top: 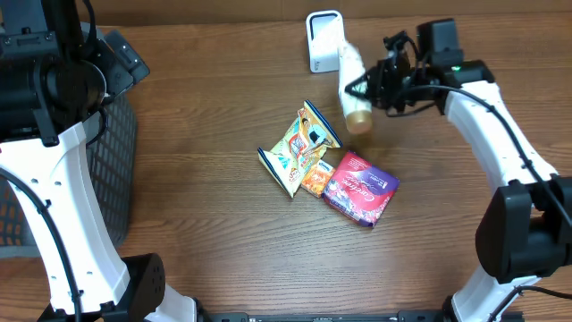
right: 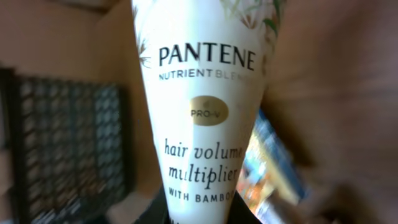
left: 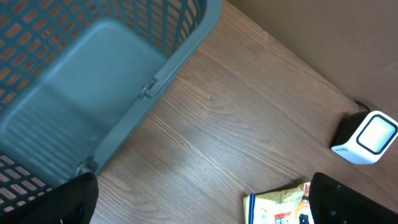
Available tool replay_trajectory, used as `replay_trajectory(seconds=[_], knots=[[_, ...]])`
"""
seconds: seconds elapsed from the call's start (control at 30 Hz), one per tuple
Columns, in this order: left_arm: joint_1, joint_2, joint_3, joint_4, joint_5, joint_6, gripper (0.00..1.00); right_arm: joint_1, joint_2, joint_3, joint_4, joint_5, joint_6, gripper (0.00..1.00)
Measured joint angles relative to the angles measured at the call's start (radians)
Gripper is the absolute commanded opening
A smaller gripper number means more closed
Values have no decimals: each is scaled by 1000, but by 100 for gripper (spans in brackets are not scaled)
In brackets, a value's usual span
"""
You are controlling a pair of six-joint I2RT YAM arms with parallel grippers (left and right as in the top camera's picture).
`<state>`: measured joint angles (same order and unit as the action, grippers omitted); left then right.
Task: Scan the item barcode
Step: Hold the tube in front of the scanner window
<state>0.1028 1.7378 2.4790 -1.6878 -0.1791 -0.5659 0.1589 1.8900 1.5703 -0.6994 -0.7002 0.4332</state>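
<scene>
Pantene tube (right: 199,93) fills the right wrist view, white with dark lettering and a gold oval, widening away from the camera. Its middle is clamped in the right gripper (top: 368,87) at the bottom edge of that view. Behind it everything is blurred: brown wood, a dark mesh shape at the left and a streak of coloured packaging at the lower right. From overhead the tube (top: 354,85) lies at a slant over the table (top: 206,215), tan cap toward the near side and white body running up toward the scanner (top: 323,40); whether the two touch cannot be told. The surface is dark wood-grain planking. Nearest the front edge sits a purple packet (top: 359,188), with an orange packet (top: 317,176) touching its left side and a yellow snack packet (top: 299,148) just beyond, all below the tube and apart from it. At the table's left side stands a grey-blue mesh basket (top: 116,152), partly hidden by the left arm. The left gripper (left: 202,208) hangs beside it with its fingers (left: 68,202) spread wide and nothing between them. Farthest back, the white scanner stands upright near the rear edge, with plain brown beyond.
</scene>
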Motion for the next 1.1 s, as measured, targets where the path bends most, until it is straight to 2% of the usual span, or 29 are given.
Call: replay_trajectory(seconds=[0.37,0.53,0.83,1.0,1.1], knots=[[0,0,-1,0,0,0,100,238,8,0,402,743,124,4],[0,0,-1,0,0,0,100,291,59,1,568,948,242,4],[0,0,-1,0,0,0,100,272,281,1,874,1078,457,4],[0,0,-1,0,0,0,100,271,350,1,931,1082,491,4],[0,0,-1,0,0,0,100,271,360,1,937,1072,444,4]])
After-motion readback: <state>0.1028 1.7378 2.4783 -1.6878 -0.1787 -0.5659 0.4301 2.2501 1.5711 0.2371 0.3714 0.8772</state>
